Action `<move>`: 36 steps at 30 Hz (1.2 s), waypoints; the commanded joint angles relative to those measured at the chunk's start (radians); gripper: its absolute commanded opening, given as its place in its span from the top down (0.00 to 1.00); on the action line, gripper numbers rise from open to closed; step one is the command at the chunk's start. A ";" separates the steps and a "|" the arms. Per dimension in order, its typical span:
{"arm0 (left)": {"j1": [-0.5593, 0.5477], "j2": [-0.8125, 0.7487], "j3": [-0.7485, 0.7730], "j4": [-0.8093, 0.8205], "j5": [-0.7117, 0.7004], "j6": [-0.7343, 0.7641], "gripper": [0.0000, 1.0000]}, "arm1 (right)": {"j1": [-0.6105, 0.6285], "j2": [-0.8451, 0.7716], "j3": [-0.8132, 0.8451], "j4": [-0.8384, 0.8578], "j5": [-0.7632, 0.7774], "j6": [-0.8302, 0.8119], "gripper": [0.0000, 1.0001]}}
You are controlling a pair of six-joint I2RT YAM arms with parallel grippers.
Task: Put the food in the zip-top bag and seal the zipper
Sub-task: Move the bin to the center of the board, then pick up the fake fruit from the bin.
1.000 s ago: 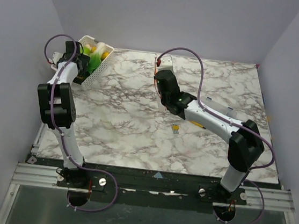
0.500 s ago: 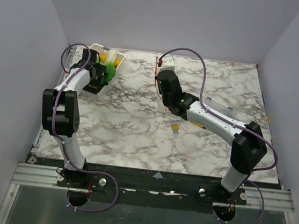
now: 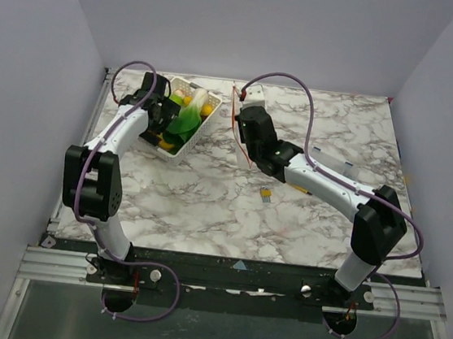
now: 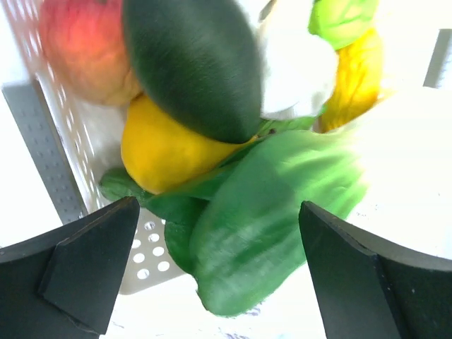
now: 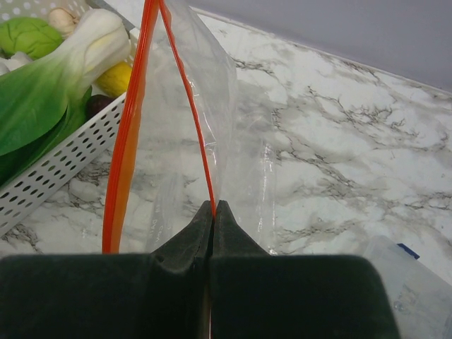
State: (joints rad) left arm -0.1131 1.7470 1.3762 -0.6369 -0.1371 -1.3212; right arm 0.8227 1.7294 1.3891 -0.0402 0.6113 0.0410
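Top external view: the white lattice basket point(image 3: 189, 139) sits on the marble table point(image 3: 206, 208) toward the far left, and the food point(image 3: 184, 122) lies piled inside it. The left gripper point(image 4: 217, 208) is right at the basket with its jaws spread wide, nothing clamped between them. In the left wrist view its fingers point(image 4: 85, 272) flank a green leafy vegetable point(image 4: 275, 205). Behind that, a dark green piece point(image 4: 194, 63) lies over a yellow piece point(image 4: 162, 152), with a red-orange fruit point(image 4: 74, 42), a white piece point(image 4: 293, 67) and an orange-yellow piece point(image 4: 357, 78) around them.

Just to the right of the basket, the right gripper point(image 5: 213, 206) has its jaws pressed together on the zipper point(image 5: 127, 134) of the zip-top bag point(image 5: 205, 120). Ahead of the pinch the orange-red strip parts into a narrow loop, so the mouth stands open. The clear film hangs beside it, near the basket's perforated wall.

Nearer the arms, a small yellow object point(image 3: 265, 194) lies on the marble — too small to tell more. A clear box point(image 5: 406, 265) sits by the right arm.
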 commanded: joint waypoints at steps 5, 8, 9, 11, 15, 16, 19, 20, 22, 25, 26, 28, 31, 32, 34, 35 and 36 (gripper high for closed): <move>0.013 -0.087 0.122 -0.064 -0.191 0.533 0.02 | -0.004 -0.031 -0.013 0.016 -0.025 0.010 0.99; 0.027 -0.089 0.145 -0.090 -0.194 0.567 0.02 | -0.005 -0.035 -0.016 0.018 -0.026 0.010 0.99; 0.041 -0.088 0.148 -0.078 -0.158 0.572 0.02 | -0.005 -0.036 -0.018 0.018 -0.028 0.010 0.99; 0.069 -0.069 0.165 -0.076 -0.086 0.537 0.01 | -0.005 -0.038 -0.019 0.017 -0.030 0.011 0.99; 0.104 0.002 0.223 -0.066 0.011 0.433 0.02 | -0.005 -0.036 -0.021 0.021 -0.030 0.010 0.99; 0.104 0.022 0.235 -0.061 0.011 0.407 0.02 | -0.005 -0.034 -0.020 0.020 -0.029 0.011 0.99; 0.149 0.080 0.261 -0.048 0.068 0.324 0.02 | -0.004 -0.031 -0.017 0.011 -0.028 0.007 0.99; 0.156 0.095 0.263 -0.044 0.100 0.287 0.02 | -0.004 -0.031 -0.016 0.010 -0.027 0.007 0.99; 0.160 0.128 0.269 -0.044 0.136 0.231 0.02 | -0.005 -0.030 -0.015 0.010 -0.025 0.005 0.99; 0.159 0.158 0.258 -0.050 0.170 0.155 0.05 | -0.004 -0.026 -0.016 0.010 -0.024 0.002 0.99; 0.159 0.162 0.247 -0.044 0.172 0.134 0.07 | -0.004 -0.026 -0.016 0.010 -0.024 0.003 0.99; 0.159 0.176 0.227 -0.018 0.179 0.112 0.11 | -0.004 -0.023 -0.015 0.008 -0.023 0.001 0.99; 0.161 0.206 0.247 -0.054 0.170 0.088 0.13 | -0.004 -0.021 -0.009 0.000 -0.019 -0.001 0.99; 0.161 0.212 0.250 -0.064 0.153 0.081 0.13 | -0.003 -0.021 -0.009 -0.004 -0.020 -0.001 0.99; 0.162 0.213 0.238 -0.069 0.145 0.065 0.13 | -0.004 -0.023 -0.007 -0.009 -0.023 0.002 0.99; 0.161 0.213 0.229 -0.065 0.145 0.059 0.14 | -0.004 -0.024 -0.004 -0.013 -0.027 0.003 0.99; 0.161 0.217 0.226 -0.058 0.118 0.060 0.17 | -0.004 -0.025 -0.003 -0.016 -0.029 0.005 0.99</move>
State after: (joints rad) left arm 0.0483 1.9511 1.6135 -0.6868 -0.0017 -1.2068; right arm 0.8227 1.7237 1.3842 -0.0452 0.5961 0.0441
